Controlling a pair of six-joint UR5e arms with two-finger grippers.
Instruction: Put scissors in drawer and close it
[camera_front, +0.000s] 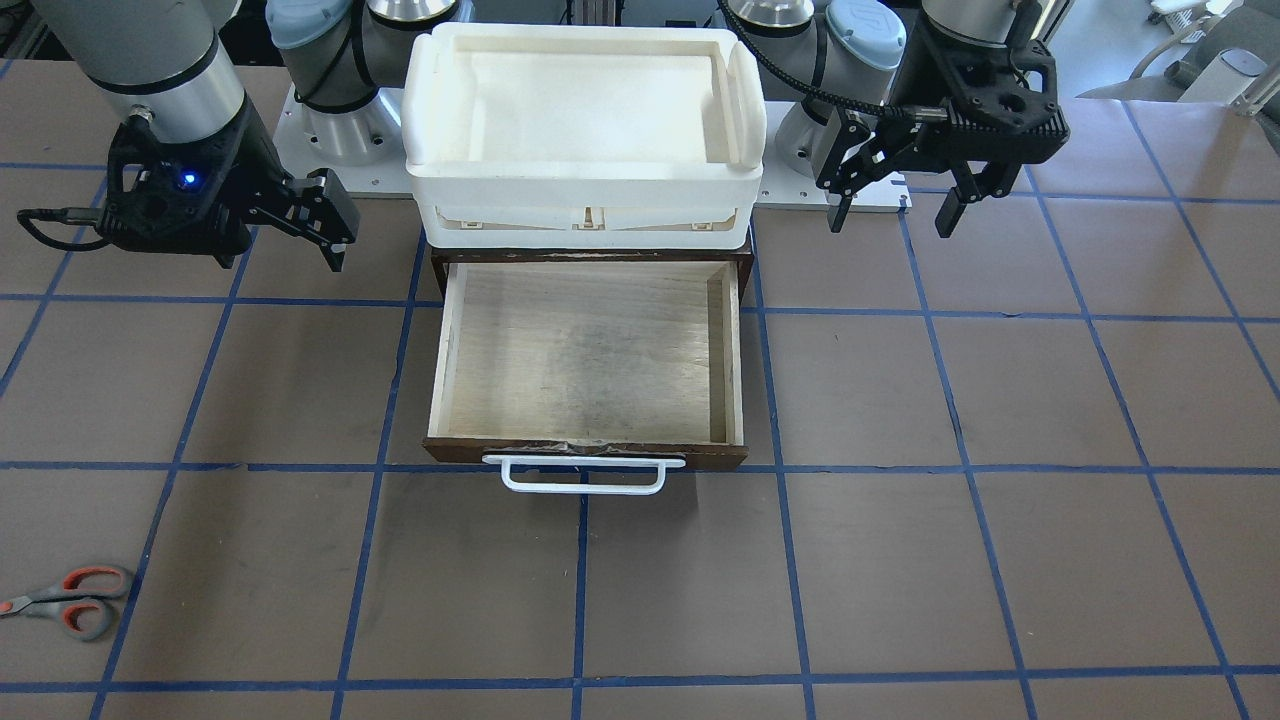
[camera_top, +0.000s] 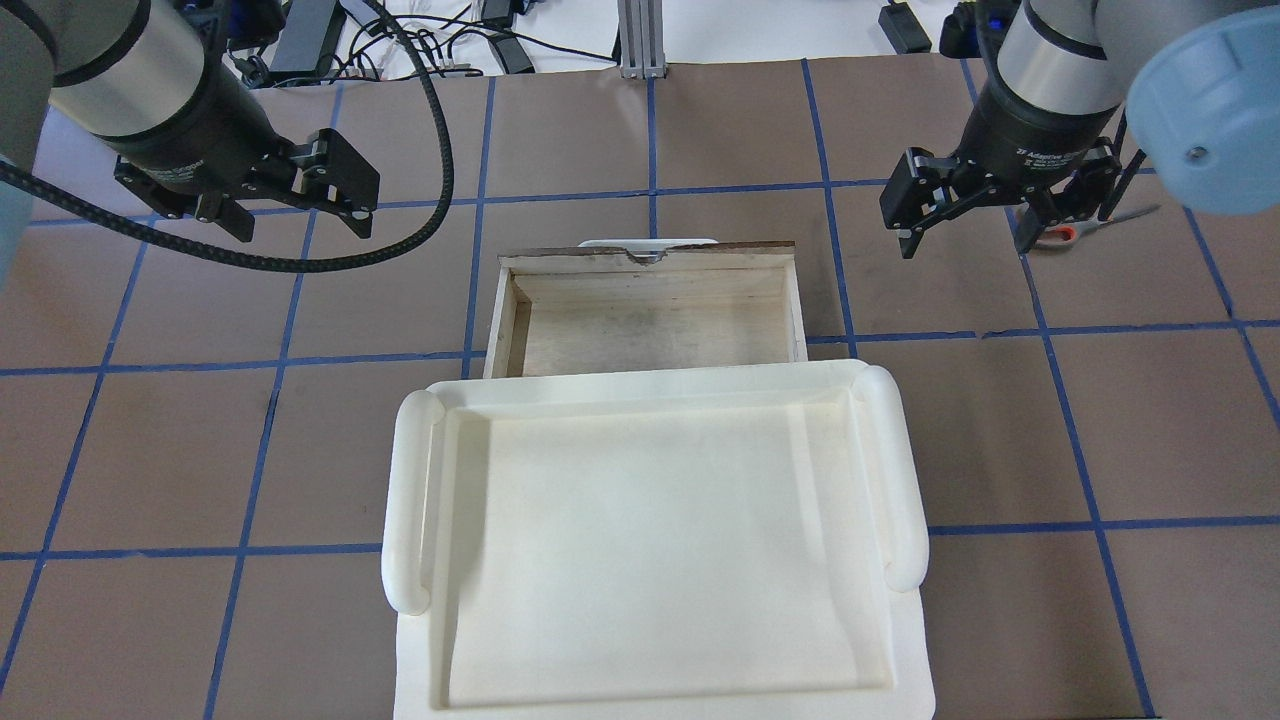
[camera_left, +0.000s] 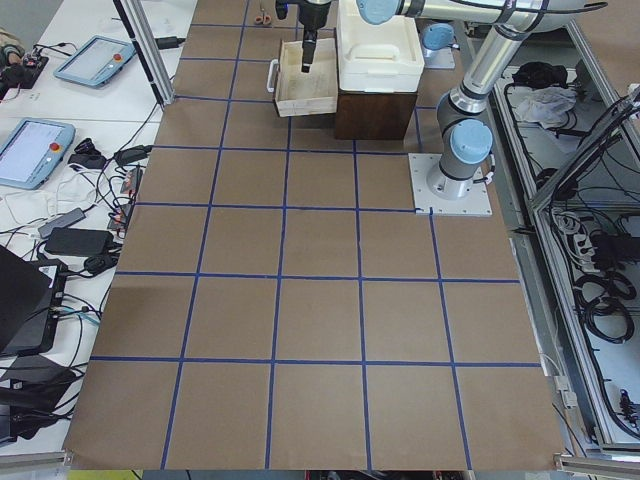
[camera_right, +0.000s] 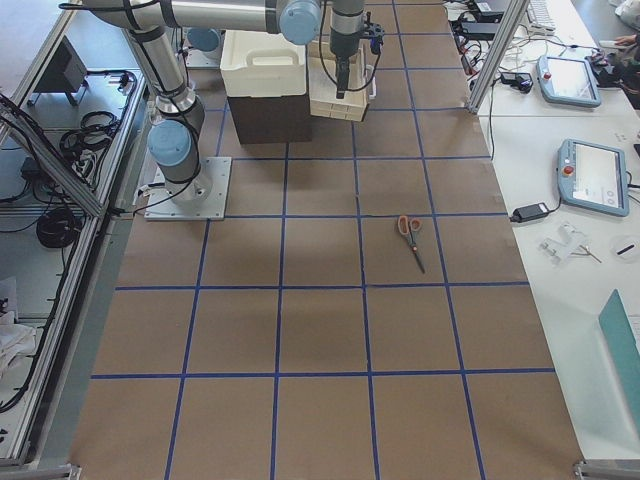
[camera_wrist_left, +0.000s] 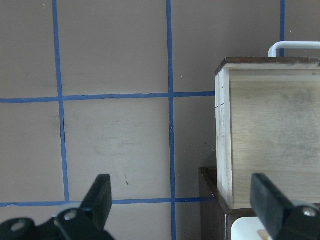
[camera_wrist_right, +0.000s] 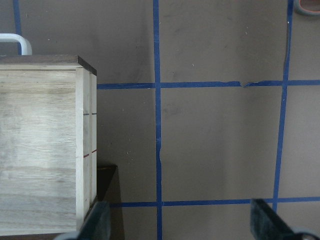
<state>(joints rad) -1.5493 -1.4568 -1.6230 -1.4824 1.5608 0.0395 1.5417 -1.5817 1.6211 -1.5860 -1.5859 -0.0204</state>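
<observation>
Over the back end of the drawer (camera_front: 585, 350) sits a white tray (camera_front: 585, 100); the drawer itself stands pulled out and empty. To either side of it the left gripper (camera_front: 893, 208) and right gripper (camera_top: 963, 235) hang wide open, holding nothing. The scissors (camera_front: 70, 600) lie flat well beyond the drawer's front, toward the robot's right. They look light, stiff and thin, and are probably best pinched across the pivot.
</observation>
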